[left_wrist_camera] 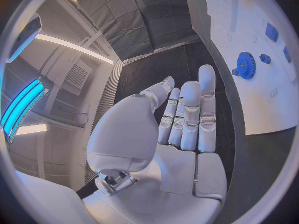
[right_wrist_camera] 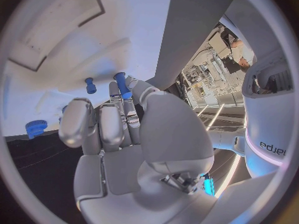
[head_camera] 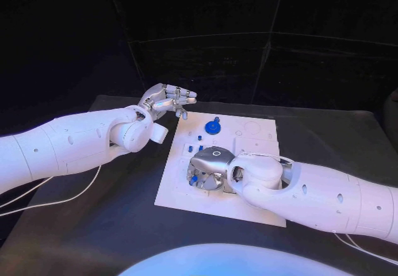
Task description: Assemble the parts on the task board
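The right robot hand (head_camera: 217, 168) pinches a small blue peg (right_wrist_camera: 122, 84) over the near part of the task board (head_camera: 253, 129); a tilted peg could jam. The left robot hand (head_camera: 168, 99) hovers empty, fingers loose, beyond the board's far-left corner.

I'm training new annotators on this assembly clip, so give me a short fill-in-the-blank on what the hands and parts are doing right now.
1. The blue gear lies on the white task ____.
2. The left hand holds ____, its fingers straight, beyond the task board's far left corner.
3. The right hand pinches a small ____ peg between its fingertips.

Missing words: board; nothing; blue
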